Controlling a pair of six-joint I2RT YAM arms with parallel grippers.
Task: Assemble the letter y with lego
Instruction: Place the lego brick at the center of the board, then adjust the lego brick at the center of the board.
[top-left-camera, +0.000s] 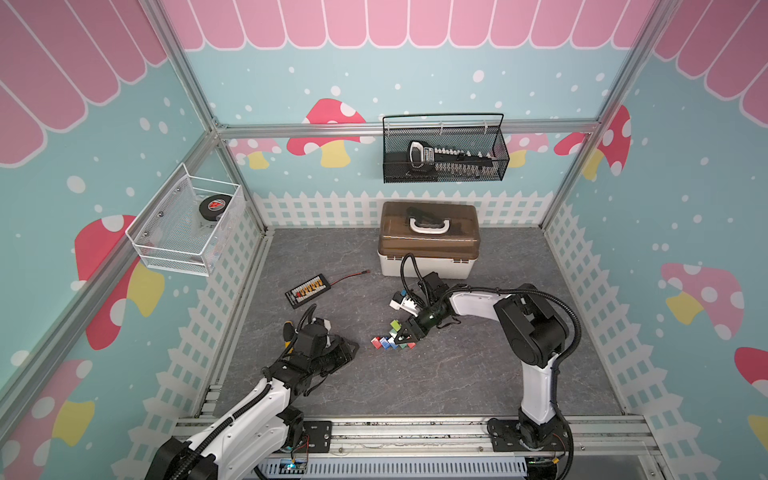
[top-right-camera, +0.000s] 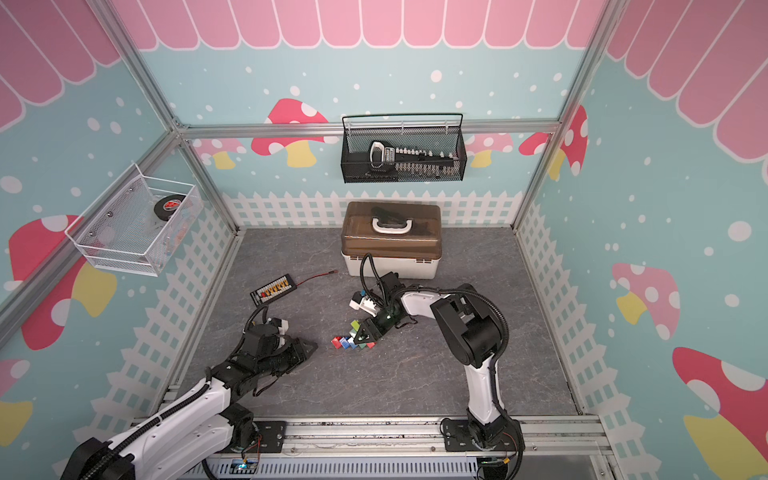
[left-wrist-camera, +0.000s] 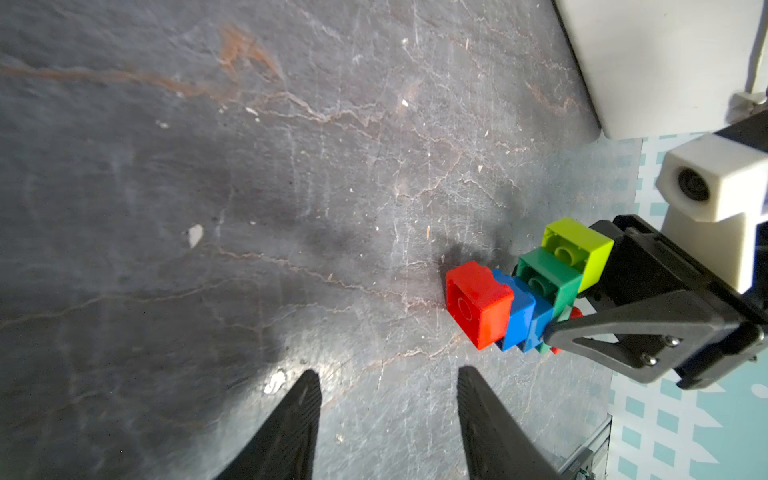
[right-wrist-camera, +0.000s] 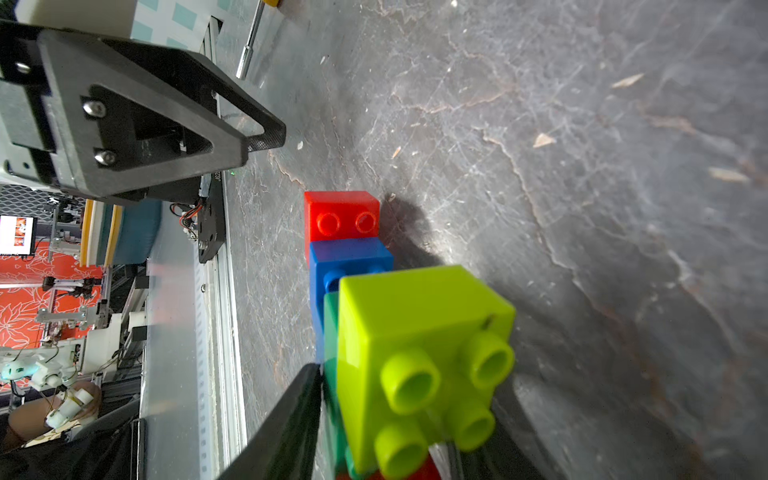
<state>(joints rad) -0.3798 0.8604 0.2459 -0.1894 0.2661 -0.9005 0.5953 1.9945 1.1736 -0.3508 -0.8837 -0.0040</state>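
The letter y (top-left-camera: 390, 340) (top-right-camera: 351, 340) lies flat on the grey floor mid-table as a small brick figure. In the left wrist view I see its red tail (left-wrist-camera: 478, 303), two blue stem bricks (left-wrist-camera: 523, 316), the dark green bar (left-wrist-camera: 548, 278) and a lime tip (left-wrist-camera: 582, 245). My right gripper (top-left-camera: 401, 337) (right-wrist-camera: 407, 378) straddles the bar end under the lime brick (right-wrist-camera: 415, 332). One finger (right-wrist-camera: 299, 399) touches the green bar, and a thin light gap shows by the other finger. My left gripper (top-left-camera: 353, 345) (left-wrist-camera: 388, 374) is open and empty, a short way left of the red tail.
A white toolbox with a brown lid (top-left-camera: 428, 241) stands behind the figure. A black charging board with a red wire (top-left-camera: 307, 291) lies to the back left. Wire baskets hang on the back wall (top-left-camera: 444, 153) and left wall (top-left-camera: 187, 224).
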